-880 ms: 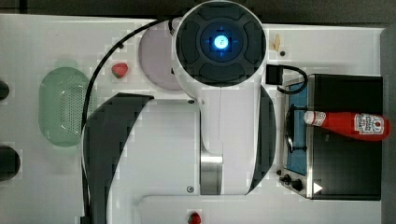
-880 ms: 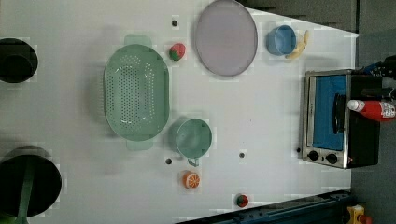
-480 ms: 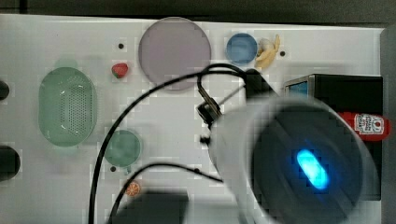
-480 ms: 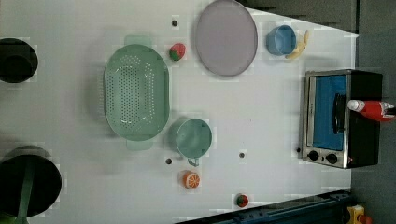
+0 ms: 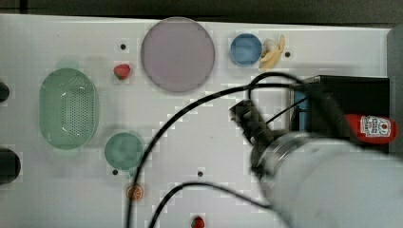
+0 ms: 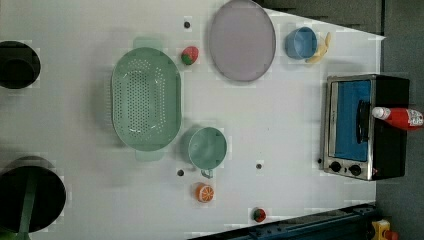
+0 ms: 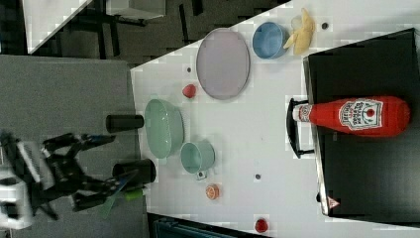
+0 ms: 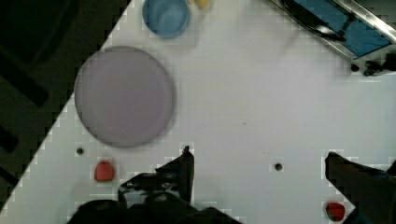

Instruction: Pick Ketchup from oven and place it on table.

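**Gripper spread wide over bare table, ketchup lying on top of oven**

Gripper [image 8: 259, 161] spread wide in the wrist view, two dark fingers [image 8: 180, 170] far apart at the lower edge of the frame, nothing between them but white table [image 8: 243, 93]. Holding nothing, touching nothing. Seen again at lower left of the right view [image 7: 106, 168], dark fingers splayed apart, off the table's edge as that picture shows it.

Arm filling the lower right of the top view as a big blurred white body, black wrist part [image 5: 252, 121] near the frame's middle, black cables [image 5: 190, 109] looping across the table from it. Wrist camera looking down on the tabletop.

Ketchup [image 7: 354, 115] at right of the right view, lying on its side on the black top of the oven [image 7: 366, 183], white cap toward the oven's handle side, label facing up. Same bottle at right edge of the left view [image 6: 400, 118] and right of the top view [image 5: 373, 128], partly behind the arm there. Oven door shut in the left view, blue glass [image 6: 350, 117] and black handle facing the table.

Elsewhere on the table: purple plate [image 8: 123, 95], blue bowl [image 8: 166, 16], green colander [image 6: 145, 97], green cup [image 6: 206, 147], banana [image 7: 302, 32], strawberries [image 8: 103, 171], orange slice [image 6: 204, 192].
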You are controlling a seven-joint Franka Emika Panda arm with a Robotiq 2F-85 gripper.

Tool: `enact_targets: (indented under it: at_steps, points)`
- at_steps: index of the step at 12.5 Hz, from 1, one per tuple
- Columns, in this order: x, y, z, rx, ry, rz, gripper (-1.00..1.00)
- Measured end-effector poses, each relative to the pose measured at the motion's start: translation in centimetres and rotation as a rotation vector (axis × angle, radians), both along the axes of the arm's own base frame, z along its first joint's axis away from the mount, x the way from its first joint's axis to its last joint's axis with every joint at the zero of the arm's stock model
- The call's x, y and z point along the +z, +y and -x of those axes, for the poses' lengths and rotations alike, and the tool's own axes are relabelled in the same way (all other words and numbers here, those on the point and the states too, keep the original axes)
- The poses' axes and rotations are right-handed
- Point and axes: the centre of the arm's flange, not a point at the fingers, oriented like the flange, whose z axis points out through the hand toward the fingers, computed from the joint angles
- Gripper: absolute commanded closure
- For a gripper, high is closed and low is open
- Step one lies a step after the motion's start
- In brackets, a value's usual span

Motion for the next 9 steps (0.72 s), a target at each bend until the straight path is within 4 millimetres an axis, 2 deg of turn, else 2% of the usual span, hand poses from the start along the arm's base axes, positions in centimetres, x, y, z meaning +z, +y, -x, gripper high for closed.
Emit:
enact_targets:
  at_steps: [2, 4, 6, 9]
  points:
    - [-3.4, -4.8, -2.1, -0.087, 0.023, 0.004, -1.0]
    - [-8.1, -9.9, -3.7, -0.182, 0.077, 0.005, -1.0]
    - [-12.5, -14.1, -5.3, -0.259, 0.088, 0.029, -1.0]
    - [-16.3, -19.6, -5.5, -0.356, 0.071, 0.077, -1.0]
